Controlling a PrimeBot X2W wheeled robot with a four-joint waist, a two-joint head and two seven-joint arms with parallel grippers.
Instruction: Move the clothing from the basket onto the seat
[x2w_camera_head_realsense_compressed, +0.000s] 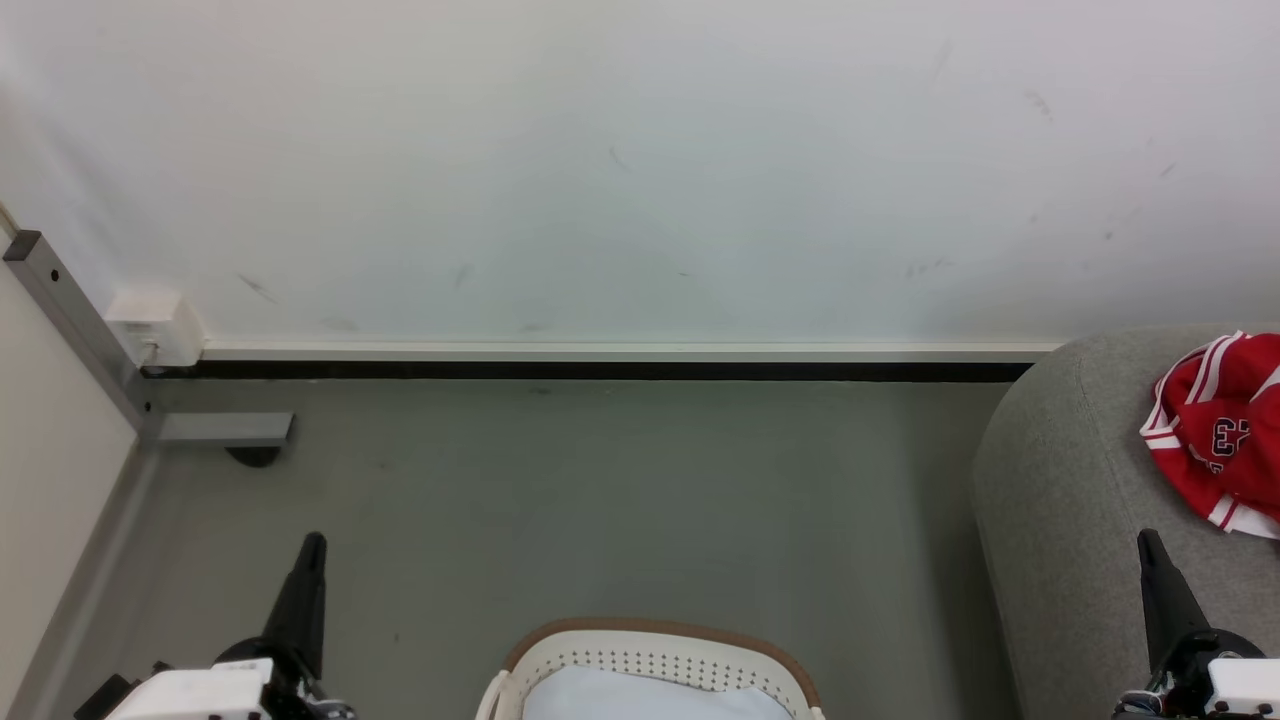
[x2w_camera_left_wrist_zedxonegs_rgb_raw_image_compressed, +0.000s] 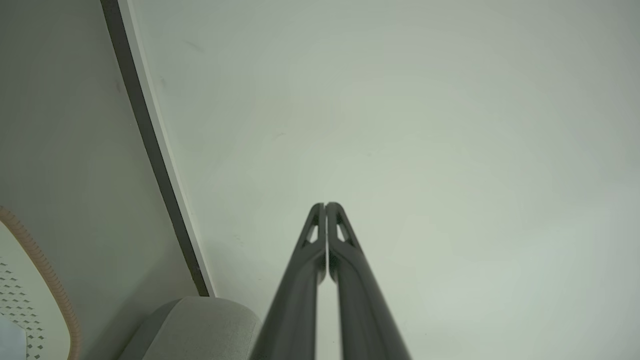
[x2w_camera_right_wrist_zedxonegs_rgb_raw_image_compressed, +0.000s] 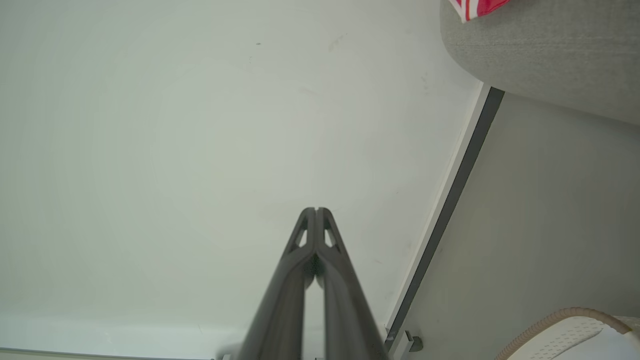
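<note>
Evidently done: the clothing (x2w_camera_head_realsense_compressed: 1222, 430) lies bunched on the seat (x2w_camera_head_realsense_compressed: 1060, 500), so left claw (x2w_camera_left_wrist_zedxonegs_rgb_raw_image_compressed: 325, 205) and right claw (x2w_camera_right_wrist_zedxonegs_rgb_raw_image_compressed: 316, 210) rest closed, empty, flanking the basket (x2w_camera_head_realsense_compressed: 660, 629).

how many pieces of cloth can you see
2. A red jersey lies on the grey seat at the head view's right edge; a pale bluish-white cloth sits inside the basket at bottom centre. The basket runs out of frame, so more may be hidden.

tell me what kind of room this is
Likely a bare indoor test room staged for laundry: a scuffed white wall, grey floor, a white laundry basket with pale cloth, and a grey upholstered seat holding a red jersey.
</note>
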